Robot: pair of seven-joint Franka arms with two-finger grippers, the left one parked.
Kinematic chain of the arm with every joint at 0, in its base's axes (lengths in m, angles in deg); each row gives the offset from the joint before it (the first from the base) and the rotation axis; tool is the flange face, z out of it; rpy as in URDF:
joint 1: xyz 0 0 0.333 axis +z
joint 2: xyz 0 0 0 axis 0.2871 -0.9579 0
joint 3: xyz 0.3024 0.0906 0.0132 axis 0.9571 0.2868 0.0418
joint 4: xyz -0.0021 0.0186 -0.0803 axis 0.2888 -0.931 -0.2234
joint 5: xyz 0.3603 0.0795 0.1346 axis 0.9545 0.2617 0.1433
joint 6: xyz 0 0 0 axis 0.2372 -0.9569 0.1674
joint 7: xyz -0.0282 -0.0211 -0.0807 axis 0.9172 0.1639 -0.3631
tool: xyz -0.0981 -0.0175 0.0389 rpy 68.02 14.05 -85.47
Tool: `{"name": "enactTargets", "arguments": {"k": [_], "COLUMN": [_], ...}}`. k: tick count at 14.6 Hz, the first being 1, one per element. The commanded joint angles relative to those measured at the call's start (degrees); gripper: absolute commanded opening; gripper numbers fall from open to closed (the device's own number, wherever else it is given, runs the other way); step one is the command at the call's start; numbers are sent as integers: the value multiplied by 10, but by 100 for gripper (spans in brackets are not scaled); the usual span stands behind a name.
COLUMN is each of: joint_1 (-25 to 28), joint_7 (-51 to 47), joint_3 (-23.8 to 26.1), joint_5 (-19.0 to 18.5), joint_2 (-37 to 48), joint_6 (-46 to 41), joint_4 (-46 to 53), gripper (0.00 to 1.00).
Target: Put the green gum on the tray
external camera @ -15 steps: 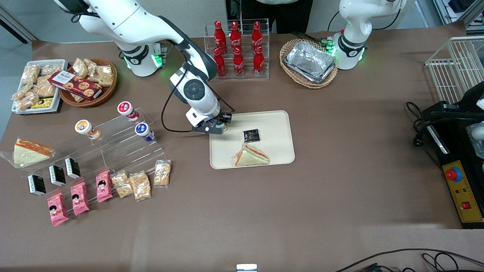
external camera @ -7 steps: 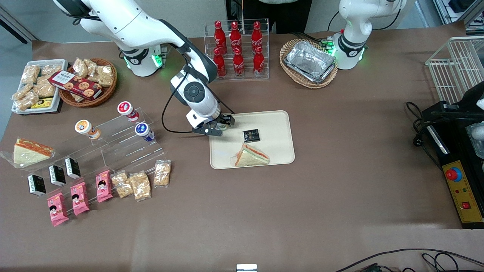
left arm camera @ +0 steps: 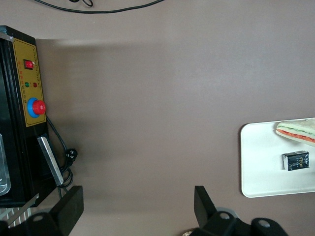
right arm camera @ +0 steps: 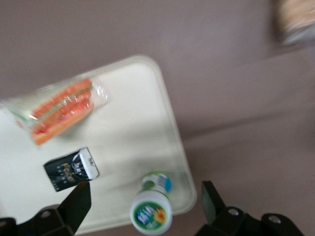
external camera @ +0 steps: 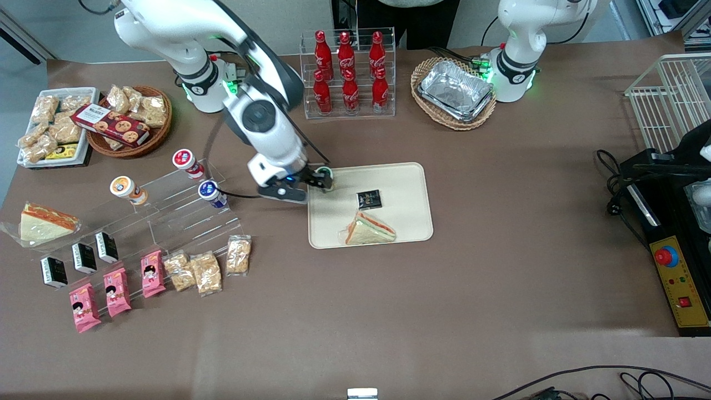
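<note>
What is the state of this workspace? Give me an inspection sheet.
Surface: brown table, no spills seen.
Job's things: green gum upright on the tray, near a corner.
Clutter: sandwich and black packet on the tray; snacks toward the working arm's end.
Grippers: gripper open above the gum, not touching.
Cables: arm cable loops over the table.
Surroundings: cola bottles, control box.

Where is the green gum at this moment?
The green gum stands on the tray at its corner nearest the working arm, beside the black packet, released, with the open gripper above it.
</note>
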Motion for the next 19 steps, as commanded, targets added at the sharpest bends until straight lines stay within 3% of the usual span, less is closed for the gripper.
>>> {"name": "enactTargets", "arguments": {"k": [1,4,7,11,14,19], "joint_1": [-42,-47,-46,-65,-125,-123], "joint_7": [69,174,348,519,616,614], "joint_3": [0,-67,-187,-302,-316,-323], "joint_5": [-6,2,37,30,23,4], "joint_2": [53,69,119,149,147,140], "joint_6": [-208,-340,-386,-424,-424,-421], "joint_4": [118,205,206,207,217,234], "gripper": [100,100,100,100,100,100]}}
